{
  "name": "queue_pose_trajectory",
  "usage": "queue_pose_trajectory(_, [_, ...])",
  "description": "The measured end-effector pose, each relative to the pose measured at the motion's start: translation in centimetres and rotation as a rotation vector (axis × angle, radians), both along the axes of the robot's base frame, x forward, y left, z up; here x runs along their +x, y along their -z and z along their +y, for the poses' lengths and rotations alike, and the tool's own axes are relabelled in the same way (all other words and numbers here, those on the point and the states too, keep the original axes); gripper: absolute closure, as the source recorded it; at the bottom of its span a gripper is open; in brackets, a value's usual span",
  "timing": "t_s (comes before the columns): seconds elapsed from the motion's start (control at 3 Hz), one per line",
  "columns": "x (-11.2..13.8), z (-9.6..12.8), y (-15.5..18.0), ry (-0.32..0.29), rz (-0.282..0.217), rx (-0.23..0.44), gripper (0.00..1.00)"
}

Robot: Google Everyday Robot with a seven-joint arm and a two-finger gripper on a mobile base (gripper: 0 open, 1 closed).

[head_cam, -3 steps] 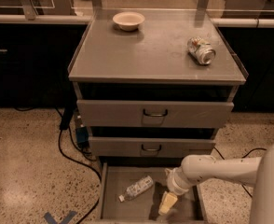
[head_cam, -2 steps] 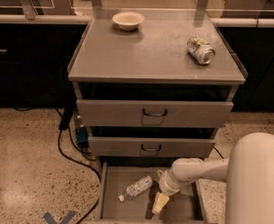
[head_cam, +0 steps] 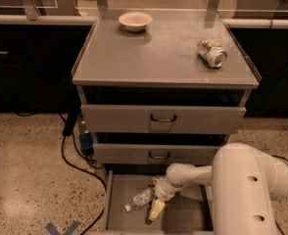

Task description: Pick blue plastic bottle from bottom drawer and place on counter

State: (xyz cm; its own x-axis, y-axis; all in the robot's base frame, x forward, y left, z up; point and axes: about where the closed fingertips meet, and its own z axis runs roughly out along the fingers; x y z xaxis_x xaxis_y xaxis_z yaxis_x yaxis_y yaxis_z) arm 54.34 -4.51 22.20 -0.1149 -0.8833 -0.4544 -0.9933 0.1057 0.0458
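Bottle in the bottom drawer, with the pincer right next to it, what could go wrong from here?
The bottle lies on its side just beside the pincer in the bottom drawer; a nudge could roll it away. The middle drawer sits just above the back of that drawer, so a lift might knock the bottle against it. On the counter, the can lies on its side near the right edge and could roll if bumped.
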Motion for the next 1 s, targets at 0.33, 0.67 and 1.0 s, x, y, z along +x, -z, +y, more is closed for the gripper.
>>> queue_pose_trajectory(0.33, [0.0,0.0,0.0,0.0,0.0,0.0,0.0])
queue_pose_trajectory(0.67, [0.3,0.8,1.4,-0.019,0.008,0.029,0.0])
queue_pose_trajectory(1.0, [1.1,3.4,3.6,-0.077,0.026,0.073,0.0])
